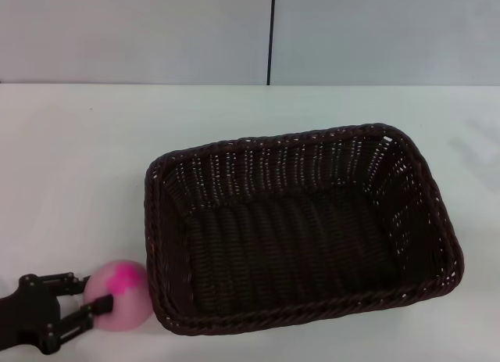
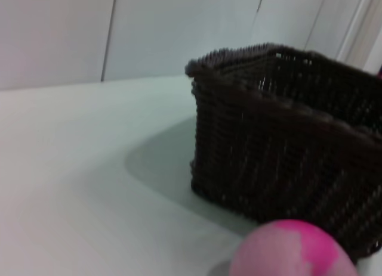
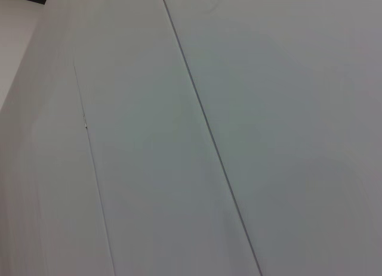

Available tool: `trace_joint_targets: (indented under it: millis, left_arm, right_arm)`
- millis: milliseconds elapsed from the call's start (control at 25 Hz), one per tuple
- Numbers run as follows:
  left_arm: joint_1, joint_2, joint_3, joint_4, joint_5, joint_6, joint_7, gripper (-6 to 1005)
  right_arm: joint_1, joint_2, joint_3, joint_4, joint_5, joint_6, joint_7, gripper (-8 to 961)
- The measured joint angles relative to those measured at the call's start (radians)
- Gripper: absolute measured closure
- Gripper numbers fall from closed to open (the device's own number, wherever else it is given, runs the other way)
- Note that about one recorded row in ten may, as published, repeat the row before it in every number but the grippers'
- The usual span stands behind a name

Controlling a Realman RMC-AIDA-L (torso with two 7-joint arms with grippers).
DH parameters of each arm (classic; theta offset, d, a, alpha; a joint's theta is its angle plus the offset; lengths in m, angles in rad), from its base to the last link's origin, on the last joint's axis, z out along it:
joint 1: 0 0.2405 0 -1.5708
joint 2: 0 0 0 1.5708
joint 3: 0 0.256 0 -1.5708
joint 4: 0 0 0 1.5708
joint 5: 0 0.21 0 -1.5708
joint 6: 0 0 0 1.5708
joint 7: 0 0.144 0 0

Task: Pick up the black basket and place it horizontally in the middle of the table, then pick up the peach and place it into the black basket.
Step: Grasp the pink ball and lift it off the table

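The black basket (image 1: 301, 229) stands upright and empty on the white table (image 1: 78, 166), its long side running across, slightly turned. It also shows in the left wrist view (image 2: 286, 139). The peach (image 1: 118, 295), pale pink with a magenta patch, lies on the table just outside the basket's near left corner; the left wrist view shows it low in the picture (image 2: 292, 252). My left gripper (image 1: 92, 293) is at the near left edge, open, with its fingertips at the peach's left side and one finger (image 1: 87, 313) overlapping it. The right gripper is out of view.
A pale panelled wall (image 1: 156, 34) with a dark vertical seam runs behind the table. The right wrist view shows only wall panels (image 3: 239, 109). White tabletop lies to the left of and behind the basket.
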Motion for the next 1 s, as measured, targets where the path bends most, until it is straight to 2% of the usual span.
trace_joint_targets:
  millis: [120,160,360,480,640,920,1000]
  left_arm:
    - [0.006,0.005,-0.021,0.001,-0.005,-0.026,0.0,579]
    - [0.018,0.018,-0.072,0.001,-0.008,-0.068,0.0,614]
    - [0.04,0.037,-0.143,0.001,-0.008,-0.139,0.008,693]
    - [0.045,0.041,-0.153,0.001,-0.008,-0.152,0.009,944]
    - [0.047,0.044,-0.155,0.001,-0.01,-0.161,0.011,965]
    - [0.041,0.036,-0.155,0.001,-0.03,-0.159,0.008,1001]
    - [0.046,0.033,-0.155,0.0,-0.054,-0.165,0.006,980]
  right_arm:
    - [0.0,0.001,0.0,0.0,0.0,0.0,0.0,395]
    - [0.0,0.003,0.0,0.0,0.0,0.0,-0.001,395]
    - [-0.004,0.003,0.001,0.012,0.001,-0.008,-0.002,395]
    - [-0.006,0.003,0.001,0.014,0.003,-0.009,-0.002,395]
    - [-0.01,0.003,0.001,0.014,0.004,-0.012,-0.002,395]
    - [-0.014,0.003,0.002,0.014,0.003,-0.015,-0.003,395]
    - [-0.014,0.003,0.002,0.014,0.002,-0.015,-0.003,395]
